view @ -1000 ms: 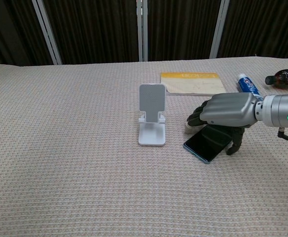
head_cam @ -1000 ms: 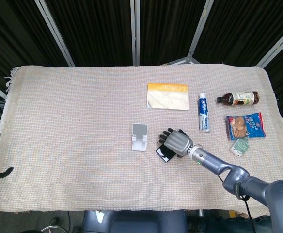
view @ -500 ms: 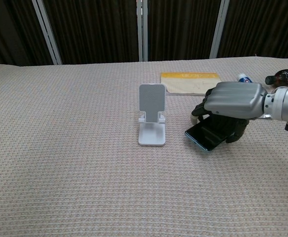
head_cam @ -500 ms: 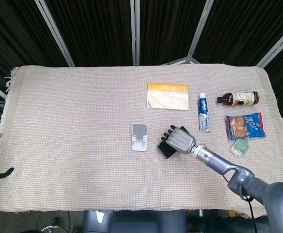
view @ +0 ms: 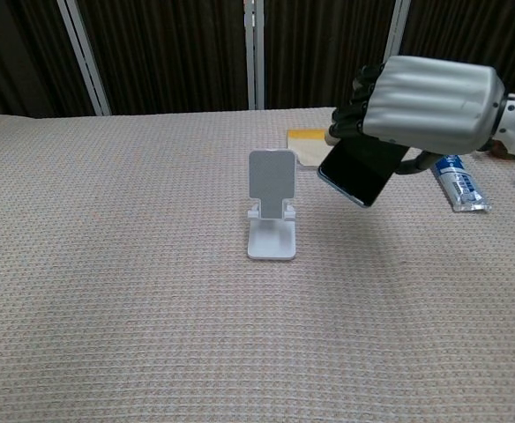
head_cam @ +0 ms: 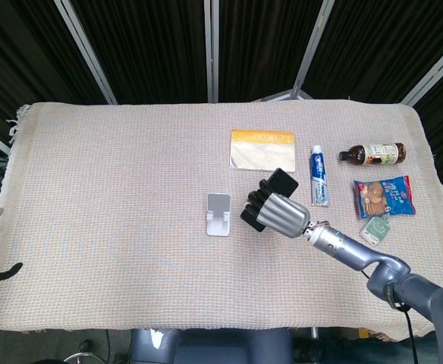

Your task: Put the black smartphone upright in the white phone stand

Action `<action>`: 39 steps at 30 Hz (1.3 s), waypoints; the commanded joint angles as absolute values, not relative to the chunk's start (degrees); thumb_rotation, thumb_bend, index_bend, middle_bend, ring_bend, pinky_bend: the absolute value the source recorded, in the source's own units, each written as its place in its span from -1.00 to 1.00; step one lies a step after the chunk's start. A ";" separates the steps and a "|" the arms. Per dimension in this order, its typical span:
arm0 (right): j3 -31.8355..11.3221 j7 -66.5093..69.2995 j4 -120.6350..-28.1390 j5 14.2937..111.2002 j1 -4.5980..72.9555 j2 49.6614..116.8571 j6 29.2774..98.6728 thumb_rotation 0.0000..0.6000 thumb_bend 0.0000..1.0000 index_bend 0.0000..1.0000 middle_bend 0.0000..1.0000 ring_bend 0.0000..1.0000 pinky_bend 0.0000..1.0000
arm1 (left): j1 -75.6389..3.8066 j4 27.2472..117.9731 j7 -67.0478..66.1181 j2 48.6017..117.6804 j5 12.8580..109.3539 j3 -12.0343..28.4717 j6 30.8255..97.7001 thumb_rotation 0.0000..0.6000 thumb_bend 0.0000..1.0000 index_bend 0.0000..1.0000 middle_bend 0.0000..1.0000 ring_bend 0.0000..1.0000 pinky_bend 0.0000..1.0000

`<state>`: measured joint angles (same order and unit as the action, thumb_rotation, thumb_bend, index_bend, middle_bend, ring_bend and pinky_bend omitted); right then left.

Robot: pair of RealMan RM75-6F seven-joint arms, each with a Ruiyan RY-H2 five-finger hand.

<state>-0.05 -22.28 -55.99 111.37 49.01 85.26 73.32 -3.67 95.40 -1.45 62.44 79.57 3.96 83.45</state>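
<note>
My right hand holds the black smartphone in the air, just right of the white phone stand. The phone hangs tilted under the hand, screen facing up and back toward me, its lower corner near the stand's back plate but apart from it. The stand sits upright on the cloth with nothing in it. Of my left hand the wrist and a dark finger show at the left edge of the head view; it is open and empty.
An orange-and-white booklet lies behind the stand. To the right lie a toothpaste tube, a dark bottle, a biscuit packet and a small green pack. The woven tablecloth spreads left of the stand.
My right hand has lifted the smartphone off the cloth and raised it high, tilting it, beside the stand. The stand has not moved.
</note>
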 commanded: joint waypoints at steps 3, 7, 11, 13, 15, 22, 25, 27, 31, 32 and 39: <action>-4.02 -40.10 -65.42 114.67 53.17 81.74 70.42 1.00 -0.68 -0.01 0.10 -0.07 -0.31 | -3.70 95.11 -0.75 62.18 79.50 3.88 83.10 1.00 -1.00 -1.00 -1.00 -1.00 -1.00; -5.38 -47.66 -66.80 114.78 55.64 83.23 65.09 1.00 -0.68 -0.01 0.10 -0.07 -0.31 | -4.00 94.58 -0.48 62.20 78.62 4.04 82.12 1.00 -1.00 -1.00 -1.00 -1.00 -1.00; -5.99 -53.20 -66.62 115.13 57.64 85.54 61.15 1.00 -0.67 -0.01 0.09 -0.07 -0.31 | -4.25 94.04 -0.34 62.29 77.66 4.33 81.39 1.00 -1.00 -1.00 -1.00 -1.00 -1.00; -6.71 -56.91 -65.61 115.00 58.57 87.06 59.18 1.00 -0.66 -0.01 0.08 -0.07 -0.32 | -4.40 93.76 -0.32 62.43 77.06 4.45 80.90 1.00 -1.00 -1.00 -1.00 -1.00 -1.00; -7.10 -59.44 -65.01 114.59 59.24 88.28 57.26 1.00 -0.66 -0.01 0.08 -0.07 -0.32 | -4.60 93.68 -0.13 62.46 76.56 4.53 80.25 1.00 -1.00 -1.00 -1.00 -1.00 -1.00; -6.98 -64.86 -62.29 113.12 59.91 92.44 53.23 1.00 -0.66 -0.01 0.09 -0.07 -0.35 | -5.06 92.93 0.03 62.66 74.93 4.94 78.91 1.00 -1.00 -1.00 -1.00 -1.00 -1.00; -6.93 -66.75 -61.39 112.21 60.14 93.53 51.40 1.00 -0.66 -0.01 0.08 -0.08 -0.37 | -5.27 92.66 0.08 62.78 74.41 5.02 78.31 1.00 -1.00 -1.00 -1.00 -1.00 -1.00; -6.54 -67.42 -61.02 112.01 60.34 93.92 50.53 1.00 -0.66 -0.01 0.08 -0.08 -0.37 | -5.30 92.55 0.09 62.79 74.36 5.04 78.28 1.00 -1.00 -1.00 -1.00 -1.00 -1.00; -5.71 -67.48 -60.21 111.97 60.40 94.54 50.36 1.00 -0.66 -0.01 0.09 -0.08 -0.37 | -5.29 92.51 0.18 62.79 74.17 5.10 78.27 1.00 -1.00 -1.00 -1.00 -1.00 -1.00; -5.58 -67.40 -60.02 112.00 60.40 94.66 50.46 1.00 -0.66 -0.01 0.09 -0.08 -0.37 | -5.29 92.50 0.17 62.79 74.16 5.10 78.27 1.00 -1.00 -1.00 -1.00 -1.00 -1.00; -4.49 -66.54 -58.13 112.17 60.42 95.54 51.44 1.00 -0.66 -0.01 0.09 -0.08 -0.37 | -5.35 92.57 0.16 62.78 74.04 5.09 78.14 1.00 -1.00 -1.00 -1.00 -1.00 -1.00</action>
